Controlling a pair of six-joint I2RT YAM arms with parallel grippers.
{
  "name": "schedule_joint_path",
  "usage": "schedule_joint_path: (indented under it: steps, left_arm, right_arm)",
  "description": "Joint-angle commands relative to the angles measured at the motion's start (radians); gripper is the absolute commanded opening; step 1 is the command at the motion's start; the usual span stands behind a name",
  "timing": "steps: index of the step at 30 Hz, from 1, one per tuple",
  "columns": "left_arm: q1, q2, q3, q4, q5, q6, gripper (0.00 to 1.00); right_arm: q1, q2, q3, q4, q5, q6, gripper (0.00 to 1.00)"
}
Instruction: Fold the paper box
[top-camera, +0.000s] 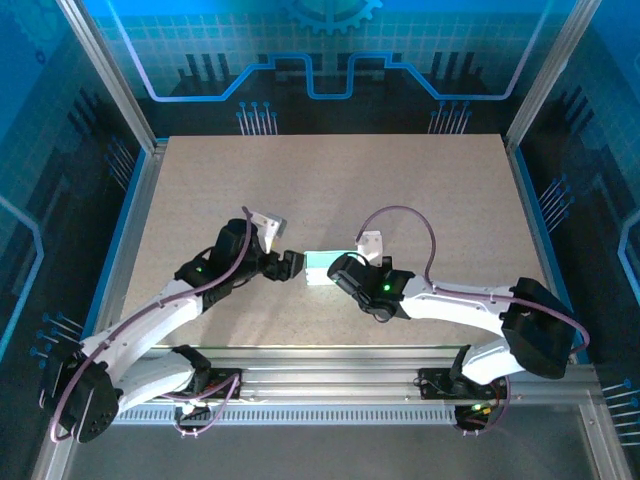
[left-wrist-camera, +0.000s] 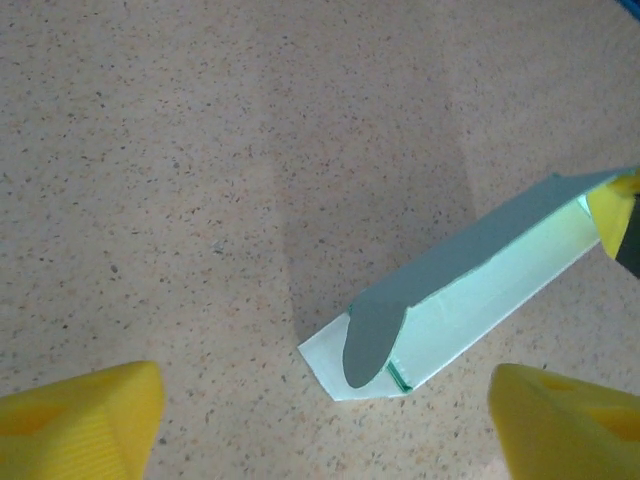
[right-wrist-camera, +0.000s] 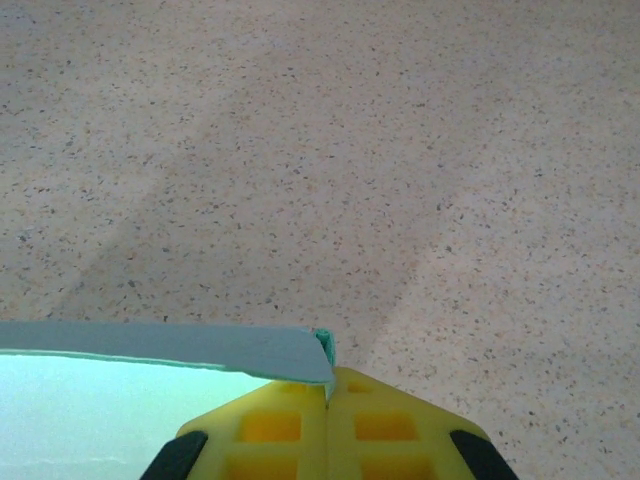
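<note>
- Roughly above the middle of the beige table, a little toward the near edge, is the paper box, between the two grippers.
- From the left wrist view, the box is a long pale mint piece, partly folded. One grey-looking panel with a rounded flap leans over the bright inner side, and the pointed near end is up in the air, well above the table.
- The left gripper is just beside the left end of the box. Its yellow fingers stand wide apart and touch nothing.
- The right gripper is at the other end. Its fingers are pressed together and clamp the edge of the card, and a thin corner shows at the seam.
</note>
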Motion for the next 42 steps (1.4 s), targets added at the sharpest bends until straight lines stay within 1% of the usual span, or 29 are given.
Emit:
schedule_joint_path:
  steps: [1,3,6,9,13,19,25,30,42]
  left_arm:
    - [-0.022,0.012,0.084,-0.192,-0.013,-0.002,0.74]
    - [-0.032,0.028,0.134,-0.256,-0.019,0.033,0.62]
    - [-0.048,0.07,0.207,-0.341,-0.013,0.084,0.51]
    - [-0.064,0.122,0.258,-0.405,0.003,0.127,0.49]
    - [-0.065,0.198,0.298,-0.434,0.024,0.141,0.49]
    - [-0.067,0.271,0.34,-0.405,0.02,0.135,0.38]
    - [-0.07,0.321,0.37,-0.393,0.033,0.13,0.33]
    - [-0.079,0.348,0.373,-0.373,0.022,0.122,0.31]
    - [-0.098,0.407,0.426,-0.367,-0.008,0.064,0.08]
  right_arm:
    - [-0.018,-0.011,-0.036,-0.014,-0.08,-0.031,0.0]
    - [-0.028,-0.02,-0.046,-0.007,-0.099,-0.03,0.0]
    - [-0.037,-0.028,-0.057,0.0,-0.117,-0.03,0.0]
    - [-0.043,-0.03,-0.058,-0.001,-0.125,-0.032,0.0]
    - [-0.045,-0.027,-0.06,0.002,-0.129,-0.03,0.0]
    - [-0.046,-0.027,-0.062,0.006,-0.138,-0.028,0.0]
    - [-0.046,-0.022,-0.062,0.009,-0.143,-0.027,0.0]
    - [-0.046,-0.018,-0.062,0.012,-0.144,-0.027,0.0]
    - [-0.044,-0.008,-0.064,0.017,-0.15,-0.019,0.0]
